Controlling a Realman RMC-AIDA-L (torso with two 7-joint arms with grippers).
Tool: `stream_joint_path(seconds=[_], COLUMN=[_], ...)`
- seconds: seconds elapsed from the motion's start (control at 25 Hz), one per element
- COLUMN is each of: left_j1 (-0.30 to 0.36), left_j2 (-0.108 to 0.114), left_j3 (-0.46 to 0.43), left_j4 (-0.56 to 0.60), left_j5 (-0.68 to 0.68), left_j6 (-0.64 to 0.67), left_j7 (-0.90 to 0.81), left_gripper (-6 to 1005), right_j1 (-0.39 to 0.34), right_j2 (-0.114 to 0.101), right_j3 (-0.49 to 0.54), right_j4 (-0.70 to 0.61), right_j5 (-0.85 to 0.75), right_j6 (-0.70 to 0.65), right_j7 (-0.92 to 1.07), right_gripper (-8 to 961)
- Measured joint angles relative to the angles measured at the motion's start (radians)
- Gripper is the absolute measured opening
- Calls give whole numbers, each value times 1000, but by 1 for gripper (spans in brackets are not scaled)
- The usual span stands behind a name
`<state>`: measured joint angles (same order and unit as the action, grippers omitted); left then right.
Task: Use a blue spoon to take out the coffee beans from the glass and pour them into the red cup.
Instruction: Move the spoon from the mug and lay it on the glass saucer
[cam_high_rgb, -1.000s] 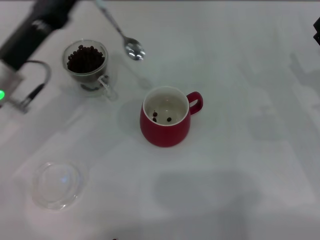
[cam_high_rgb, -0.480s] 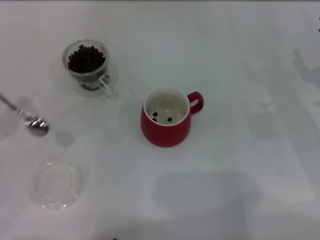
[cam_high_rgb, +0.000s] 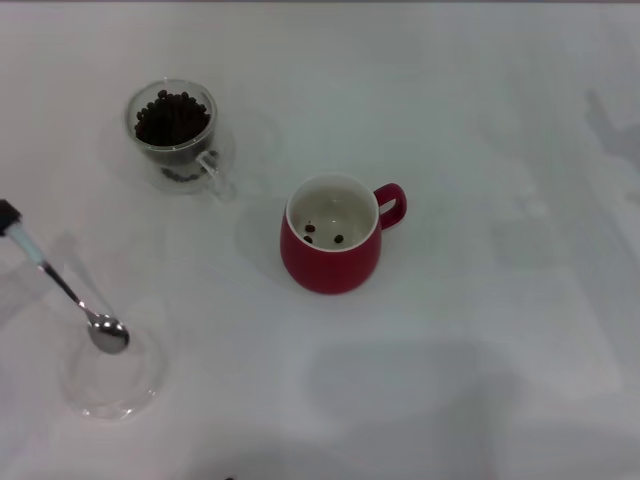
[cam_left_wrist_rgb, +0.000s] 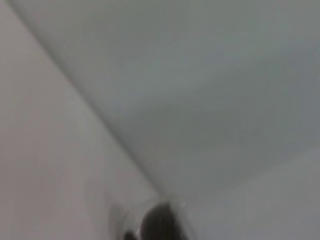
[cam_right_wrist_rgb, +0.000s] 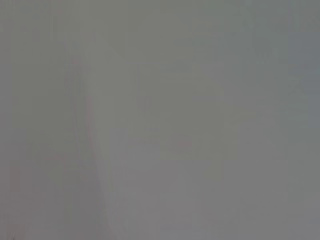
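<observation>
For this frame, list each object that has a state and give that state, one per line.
Clear double-walled glass cup: upright, heaped with dark coffee beans.
Glossy red ceramic mug: upright, a few beans on its cream bottom.
Metal teaspoon with pale-blue handle: tilted, bowl empty, over the dish.
Flat clear glass dish: upright on the table, empty.
Left gripper: at the left edge, on the spoon's handle end.

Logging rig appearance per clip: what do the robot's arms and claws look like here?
Almost nothing shows. In the head view only a small black, blocky tip, probably the left claw, appears at the left edge by the blue spoon. No cables or markings are visible. The right arm is out of view.
</observation>
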<state>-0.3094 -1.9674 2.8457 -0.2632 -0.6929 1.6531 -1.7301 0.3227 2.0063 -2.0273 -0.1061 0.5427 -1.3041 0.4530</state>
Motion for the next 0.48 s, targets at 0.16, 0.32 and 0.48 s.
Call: stream_joint_path(seconds=[0.16, 0.32, 0.48], left_j1=[-18, -19, -20], left_j2=[-1, 0, 4], left_j3=[0, 0, 0], left_j4=[-1, -1, -17], left_j5=[36, 45, 71], left_j6=[-19, -31, -49], left_j7=[4, 20, 41], left_gripper=[135, 135, 135], right_j1=[1, -1, -3], right_j2=[-1, -3, -6], right_j3=[1, 1, 1], right_j4=[1, 1, 2], right_j5=[1, 1, 2], right_j6=[0, 0, 0], right_j7=[0, -1, -2], right_gripper=[861, 860, 860])
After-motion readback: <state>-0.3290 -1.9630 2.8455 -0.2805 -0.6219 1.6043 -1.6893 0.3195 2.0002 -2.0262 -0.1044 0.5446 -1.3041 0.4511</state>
